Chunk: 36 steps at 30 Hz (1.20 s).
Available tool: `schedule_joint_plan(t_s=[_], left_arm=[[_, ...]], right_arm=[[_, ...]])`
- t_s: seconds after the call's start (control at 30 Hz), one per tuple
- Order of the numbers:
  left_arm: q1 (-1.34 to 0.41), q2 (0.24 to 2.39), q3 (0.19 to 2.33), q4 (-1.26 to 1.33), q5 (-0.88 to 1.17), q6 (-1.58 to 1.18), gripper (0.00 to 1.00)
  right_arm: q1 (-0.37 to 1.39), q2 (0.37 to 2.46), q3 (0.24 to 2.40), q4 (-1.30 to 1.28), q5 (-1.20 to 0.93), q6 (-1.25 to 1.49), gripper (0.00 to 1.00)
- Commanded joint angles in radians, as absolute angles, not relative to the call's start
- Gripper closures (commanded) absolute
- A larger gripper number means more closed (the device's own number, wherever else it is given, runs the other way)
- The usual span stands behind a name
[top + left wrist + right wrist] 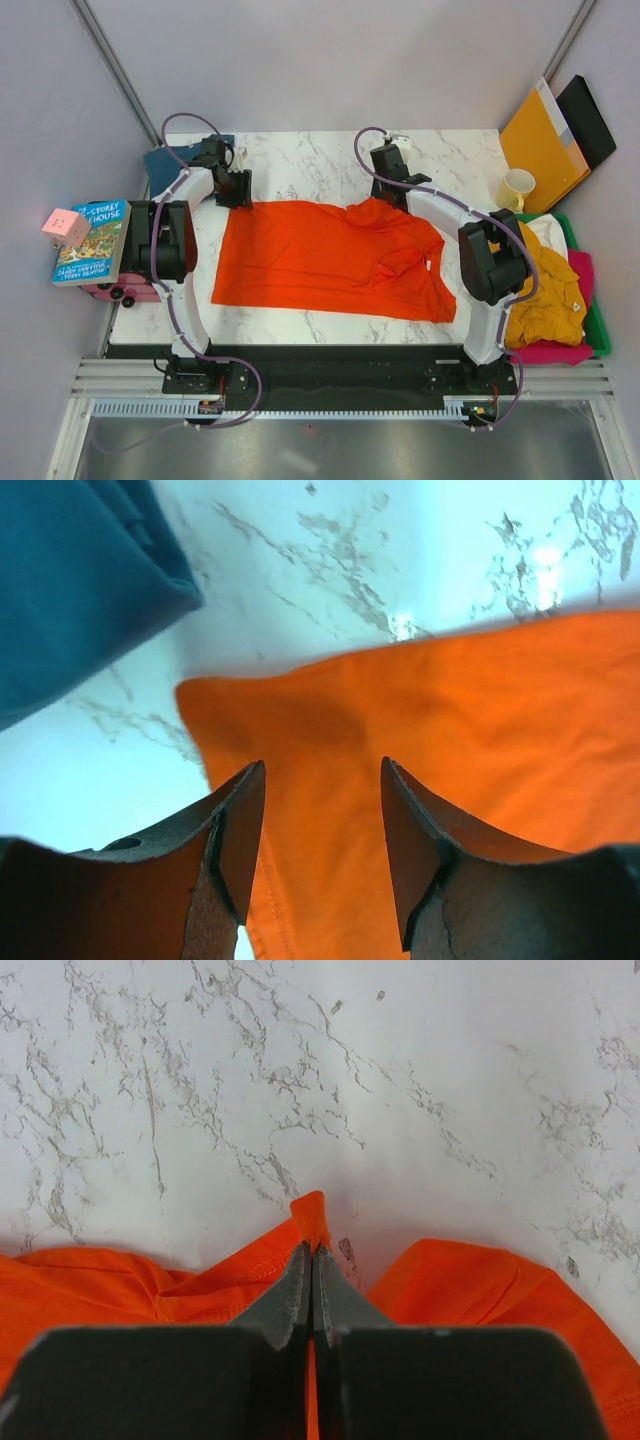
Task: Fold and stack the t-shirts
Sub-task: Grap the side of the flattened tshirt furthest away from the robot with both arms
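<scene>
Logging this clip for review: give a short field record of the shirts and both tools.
orange shirt: spread on table, right side rumpled
blue shirt: folded, far left corner
other shirts: heaped in green bin, right
left tool: open above orange shirt's far left corner
right tool: shut, pinching orange shirt's far edge
</scene>
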<state>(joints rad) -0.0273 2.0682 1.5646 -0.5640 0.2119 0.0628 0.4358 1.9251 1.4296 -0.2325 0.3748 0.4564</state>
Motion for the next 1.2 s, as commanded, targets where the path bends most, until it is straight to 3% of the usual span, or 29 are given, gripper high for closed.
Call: schedule_joint_plan(t_s=[0.0,0.3,0.7,0.9,1.03,1.17], left_arm=[[-0.011,2.068,1.634,-0.499,0.126,0.031,0.43],[-0.003,2.137,1.69,-0.492,0.103,0.044,0.43],[-0.002,2.181,1.678,-0.508,0.117,0.064,0.54],[-0.002,2.186,1.664,-0.52,0.124,0.075,0.65],[-0.002,2.172,1.628,-0.52,0.141,0.083,0.98],[-0.002,2.142,1.611,-0.506,0.152,0.075,0.98]], right_arm=[[0.443,1.882,1.425,-0.212,0.393,0.466,1.0],[0.446,1.884,1.42,-0.215,0.391,0.469,1.0],[0.446,1.896,1.436,-0.224,0.39,0.469,1.0],[0.446,1.893,1.433,-0.227,0.4,0.471,1.0],[0.445,1.891,1.433,-0.229,0.414,0.471,1.0],[0.433,1.896,1.477,-0.236,0.443,0.46,1.0]])
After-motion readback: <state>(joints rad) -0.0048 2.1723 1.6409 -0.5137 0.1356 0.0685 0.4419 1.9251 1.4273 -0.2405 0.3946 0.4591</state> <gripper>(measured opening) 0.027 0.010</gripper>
